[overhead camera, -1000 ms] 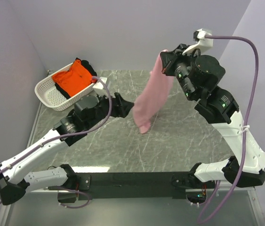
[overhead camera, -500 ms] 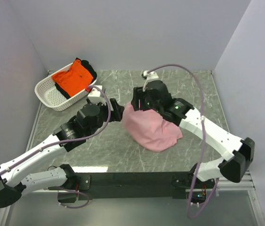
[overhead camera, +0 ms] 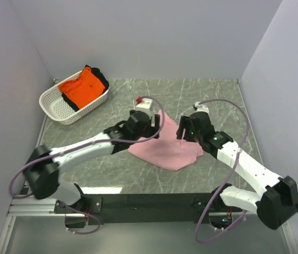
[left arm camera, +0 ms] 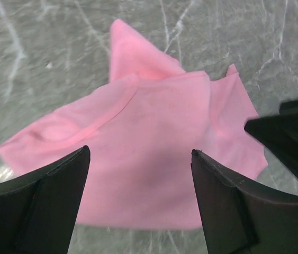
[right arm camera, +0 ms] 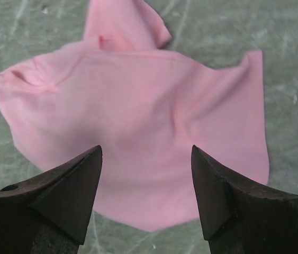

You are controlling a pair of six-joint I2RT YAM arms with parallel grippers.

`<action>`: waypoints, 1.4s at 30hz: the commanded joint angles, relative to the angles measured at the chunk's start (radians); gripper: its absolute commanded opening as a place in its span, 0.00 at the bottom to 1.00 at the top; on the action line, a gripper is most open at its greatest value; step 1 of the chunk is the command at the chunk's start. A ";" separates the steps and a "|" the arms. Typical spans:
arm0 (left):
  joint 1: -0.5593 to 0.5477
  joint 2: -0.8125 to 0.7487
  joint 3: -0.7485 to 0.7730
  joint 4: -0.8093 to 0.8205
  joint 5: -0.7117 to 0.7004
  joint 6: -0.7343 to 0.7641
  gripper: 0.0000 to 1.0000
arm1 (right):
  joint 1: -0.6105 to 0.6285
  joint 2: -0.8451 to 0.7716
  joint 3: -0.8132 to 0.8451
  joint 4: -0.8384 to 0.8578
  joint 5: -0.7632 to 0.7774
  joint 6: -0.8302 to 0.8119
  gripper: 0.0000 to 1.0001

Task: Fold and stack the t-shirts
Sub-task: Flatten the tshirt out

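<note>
loosely flat pink t-shirt (overhead camera: 164, 151), tip rearward

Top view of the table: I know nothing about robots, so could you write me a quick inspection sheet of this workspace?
Surface: grey marbled table, flat.
Job's things: pink t-shirt lies crumpled mid-table, unfolded; orange t-shirt sits in the basket.
Clutter: white perforated basket at the far left corner, dark fabric inside too.
Pincers: left pincer and right pincer both open, empty, above the pink t-shirt.
Cables: purple cables loop off both arms.
Surroundings: plain pale walls on three sides.
</note>
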 commanded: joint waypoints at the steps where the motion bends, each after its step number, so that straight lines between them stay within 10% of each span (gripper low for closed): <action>1: -0.008 0.145 0.156 0.045 0.039 0.059 0.83 | -0.067 -0.091 -0.068 0.074 -0.030 0.047 0.75; 22: 0.054 0.603 0.429 0.058 0.079 0.147 0.82 | -0.146 -0.234 -0.185 0.068 -0.096 0.043 0.75; 31: 0.077 0.656 0.458 0.067 0.145 0.150 0.61 | -0.149 -0.237 -0.192 0.058 -0.101 0.041 0.75; 38: 0.081 0.600 0.415 0.098 0.142 0.130 0.04 | -0.150 -0.254 -0.202 0.049 -0.079 0.040 0.74; 42: 0.090 0.494 0.362 0.087 0.091 0.115 0.00 | -0.150 -0.237 -0.194 0.052 -0.079 0.040 0.74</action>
